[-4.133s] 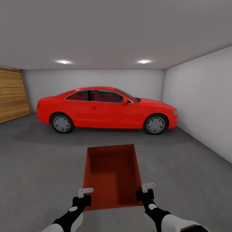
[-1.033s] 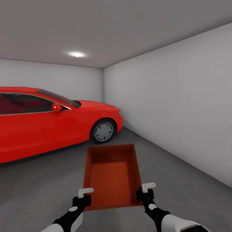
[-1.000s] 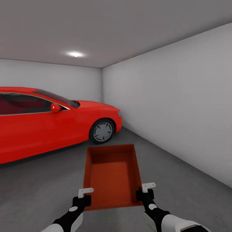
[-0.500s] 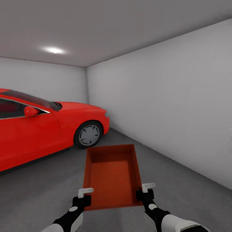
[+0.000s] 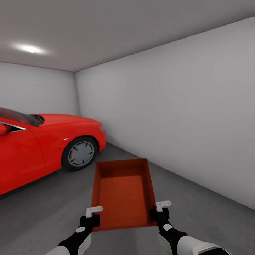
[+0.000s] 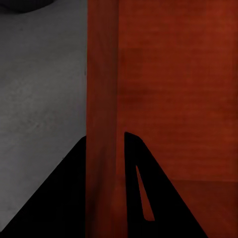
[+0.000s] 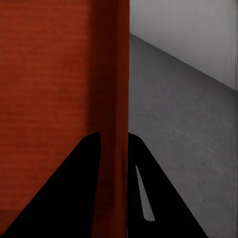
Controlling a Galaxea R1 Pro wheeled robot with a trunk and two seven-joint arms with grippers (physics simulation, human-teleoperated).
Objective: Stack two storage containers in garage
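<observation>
the open storage container (image 5: pixel 123 193) is being carried level over the garage floor (image 5: pixel 198 209), right of the red car (image 5: pixel 42 145), pinched by its side walls between left gripper (image 5: pixel 92 211) and right gripper (image 5: pixel 161 206) so it's probably not tipping.

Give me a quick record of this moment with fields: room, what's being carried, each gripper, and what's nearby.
room: garage, grey concrete floor, white wall
carried: one open orange-red storage container, empty, held above the floor
left gripper: shut on the container's left wall
right gripper: shut on the container's right wall
nearby: red car ahead on the left
second container: not located
</observation>
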